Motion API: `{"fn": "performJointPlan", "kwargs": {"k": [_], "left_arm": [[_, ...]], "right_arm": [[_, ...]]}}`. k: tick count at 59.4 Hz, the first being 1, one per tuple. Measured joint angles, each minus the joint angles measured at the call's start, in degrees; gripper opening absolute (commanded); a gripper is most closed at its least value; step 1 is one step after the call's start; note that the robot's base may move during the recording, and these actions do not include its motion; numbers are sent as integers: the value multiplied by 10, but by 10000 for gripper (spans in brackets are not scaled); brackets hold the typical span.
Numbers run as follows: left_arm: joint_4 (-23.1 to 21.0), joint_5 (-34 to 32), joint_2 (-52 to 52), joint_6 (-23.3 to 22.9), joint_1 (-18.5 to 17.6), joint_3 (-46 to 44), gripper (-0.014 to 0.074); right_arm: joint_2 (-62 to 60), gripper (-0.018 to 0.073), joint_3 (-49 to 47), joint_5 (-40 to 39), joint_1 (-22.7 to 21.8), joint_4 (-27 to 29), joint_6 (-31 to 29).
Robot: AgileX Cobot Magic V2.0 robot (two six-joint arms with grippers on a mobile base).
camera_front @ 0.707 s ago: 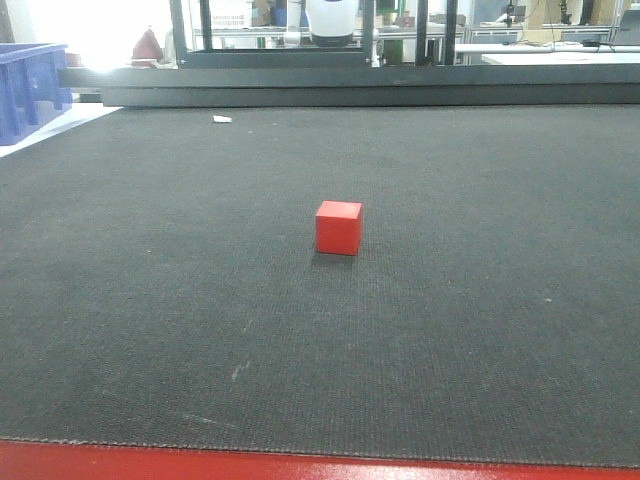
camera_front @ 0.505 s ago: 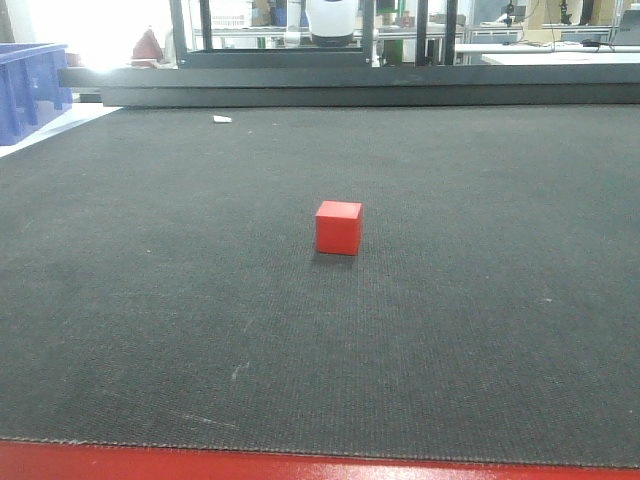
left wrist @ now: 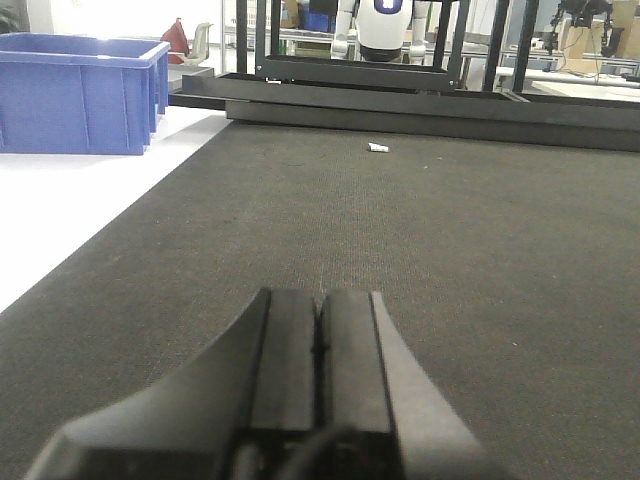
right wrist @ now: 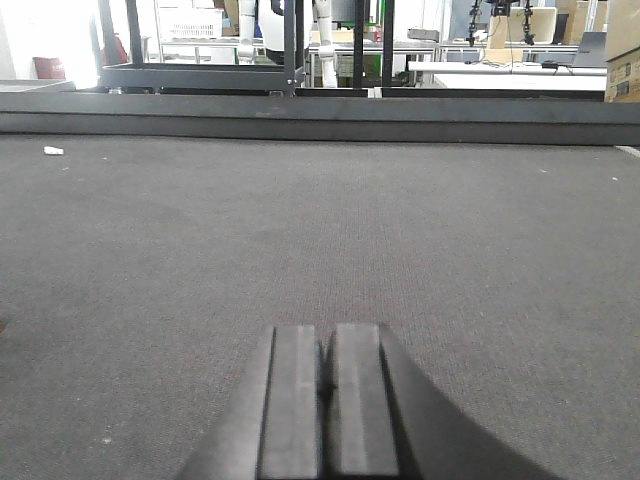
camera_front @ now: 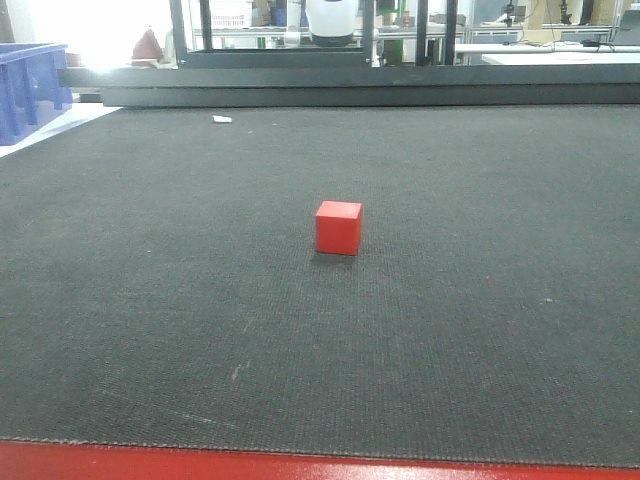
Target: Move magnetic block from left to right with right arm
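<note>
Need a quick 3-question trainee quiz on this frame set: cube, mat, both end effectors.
1. Fill in: the fingers of the left end effector and the right end effector are both ____ (open/shut).
2. The red cube: A) sits flat on the dark mat B) is lifted off it C) is tipped on one edge.
3. True or false: the right end effector grips the cube.

Key: 1 shut; 2 A; 3 false.
</note>
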Motion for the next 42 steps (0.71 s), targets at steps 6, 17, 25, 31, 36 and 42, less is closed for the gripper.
{"fn": "performJointPlan", "kwargs": {"k": [6, 17, 25, 31, 36, 42], "left_arm": [[0, 0, 0, 0, 0, 0, -116], [0, 0, 0, 0, 0, 0, -116], [0, 0, 0, 0, 0, 0, -116], [0, 0, 0, 0, 0, 0, -116], [0, 0, 0, 0, 0, 0, -116], [0, 0, 0, 0, 0, 0, -116]], "right_arm": [[0, 38, 0, -5, 0, 0, 0], [0, 38, 0, -42, 0, 0, 0], [0, 38, -34, -7, 0, 0, 0], [31, 43, -102, 38, 0, 0, 0], [86, 116, -159, 57, 0, 0, 0], [166, 315, -216, 69, 0, 0, 0]]}}
